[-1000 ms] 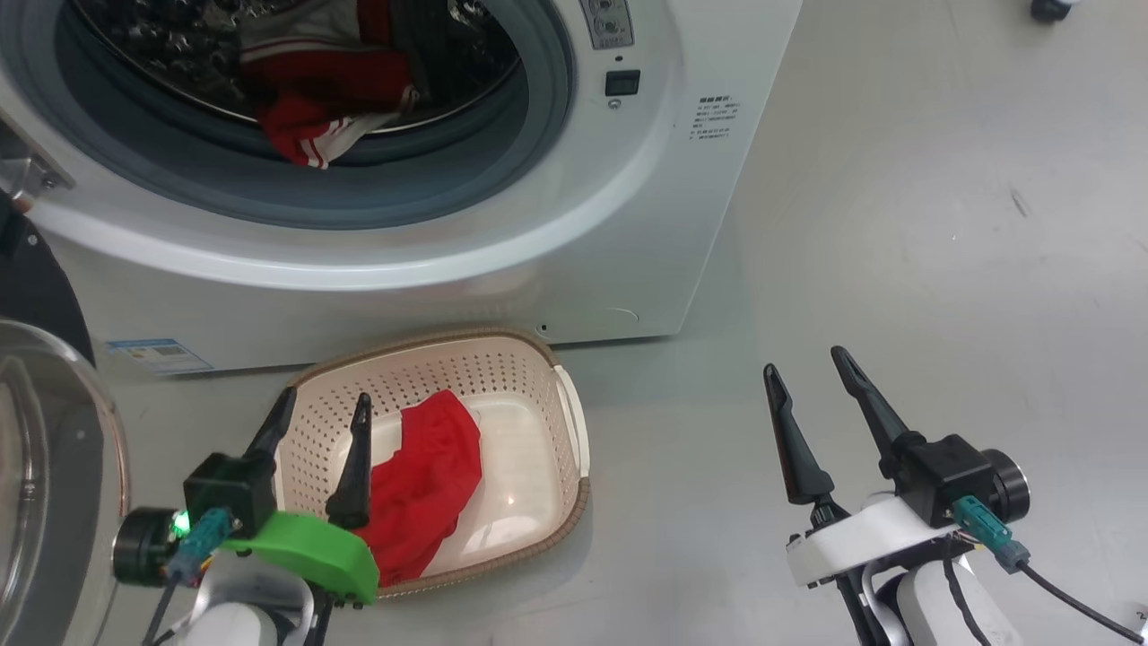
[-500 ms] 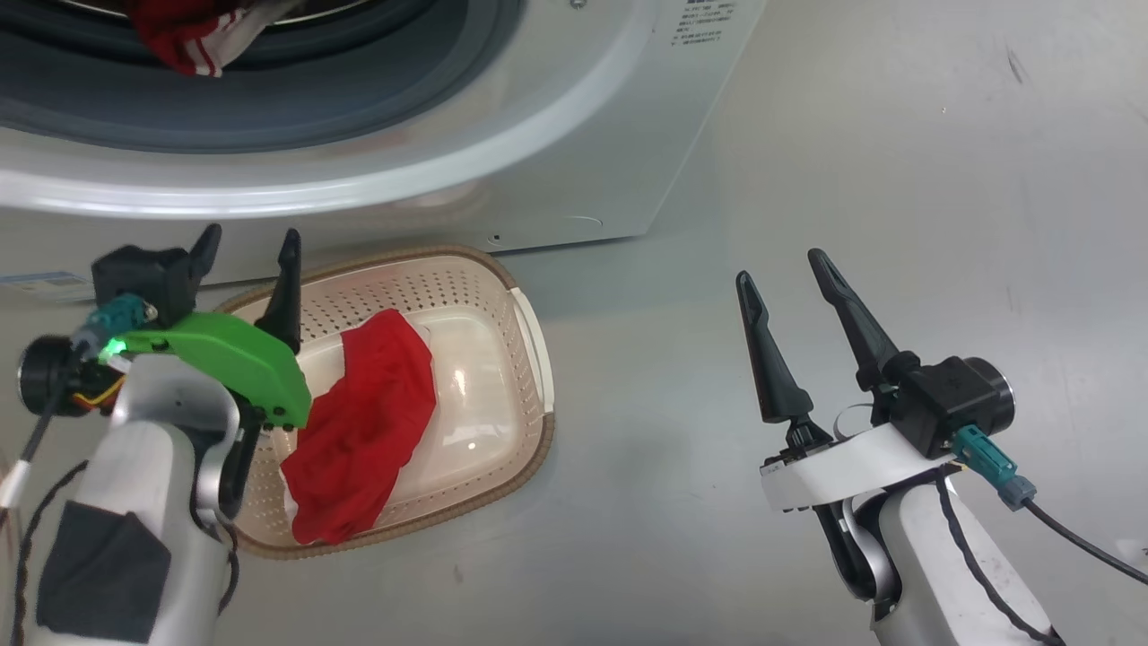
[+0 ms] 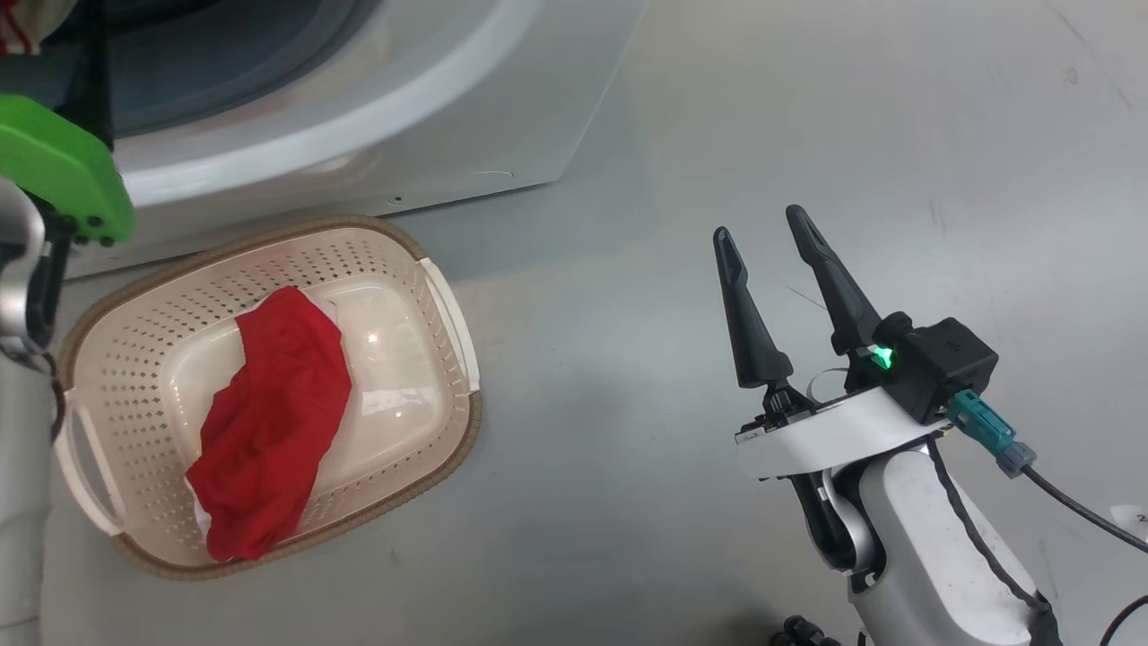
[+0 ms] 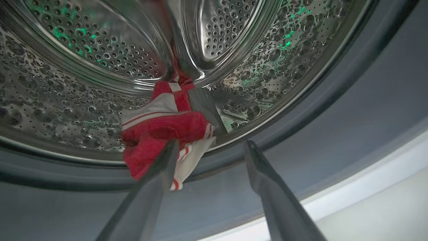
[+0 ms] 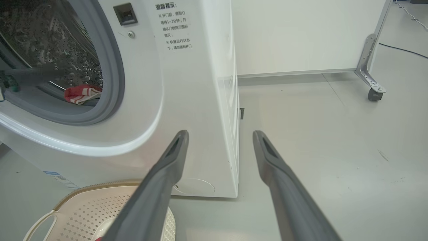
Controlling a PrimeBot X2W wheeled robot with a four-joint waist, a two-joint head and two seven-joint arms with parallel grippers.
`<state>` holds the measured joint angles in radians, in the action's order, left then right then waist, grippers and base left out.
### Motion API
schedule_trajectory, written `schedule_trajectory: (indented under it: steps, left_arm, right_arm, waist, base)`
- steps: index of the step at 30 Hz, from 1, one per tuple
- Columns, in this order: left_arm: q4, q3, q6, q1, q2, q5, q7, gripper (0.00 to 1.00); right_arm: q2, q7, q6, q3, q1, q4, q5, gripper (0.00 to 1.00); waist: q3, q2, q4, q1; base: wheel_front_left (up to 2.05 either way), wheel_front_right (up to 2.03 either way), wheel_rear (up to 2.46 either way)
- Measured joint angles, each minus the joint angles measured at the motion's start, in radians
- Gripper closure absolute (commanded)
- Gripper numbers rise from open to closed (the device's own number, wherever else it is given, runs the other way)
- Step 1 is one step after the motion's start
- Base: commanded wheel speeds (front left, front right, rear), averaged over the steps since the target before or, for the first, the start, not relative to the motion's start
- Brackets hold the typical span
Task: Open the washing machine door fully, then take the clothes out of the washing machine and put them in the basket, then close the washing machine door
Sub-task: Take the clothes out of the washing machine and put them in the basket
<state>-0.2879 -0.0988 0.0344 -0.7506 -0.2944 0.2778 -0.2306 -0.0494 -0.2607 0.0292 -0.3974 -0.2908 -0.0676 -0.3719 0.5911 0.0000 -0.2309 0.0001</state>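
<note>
Red striped garment [image 4: 164,134] at drum lip [image 4: 260,123]; left hand [image 4: 211,143] splayed

The right gripper [image 3: 759,226] sits at the lower right of the head view, its two dark fingers spread apart and pointing up, with nothing between them. The left arm [image 3: 18,467] rises along the left edge, its green wrist mount [image 3: 54,161] uppermost. The left gripper [image 4: 210,144] is spread wide and empty.

Pale grey smooth floor [image 3: 807,108] carries big white front-loading washing machine [image 3: 377,117] far left, with cream perforated plastic basket with brown woven rim [image 3: 134,359] just in front of it. Far right: black caster wheel [image 5: 373,95], thin black cable [image 5: 398,49].
</note>
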Motion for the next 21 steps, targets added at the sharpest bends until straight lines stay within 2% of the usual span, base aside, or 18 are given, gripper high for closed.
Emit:
schedule_trajectory:
  steps: [11, 21]
  left_arm:
    - [-0.112, -0.002, -0.012, -0.122, -0.1, -0.089, -0.018, 0.0]
    - [-0.233, -0.032, -0.01, -0.185, -0.134, -0.126, -0.077, 0.0]
  right_arm:
    - [0.001, 0.0, 0.017, -0.038, -0.021, 0.0, -0.05, 0.0]
    - [0.0, 0.0, 0.028, -0.044, -0.029, -0.001, -0.058, 0.0]
  waist:
    - [0.035, 0.0, -0.082, 0.0]
    - [0.049, 0.0, -0.117, 0.0]
  base:
    - [0.0, 0.0, 0.0]
    - [0.0, 0.0, 0.0]
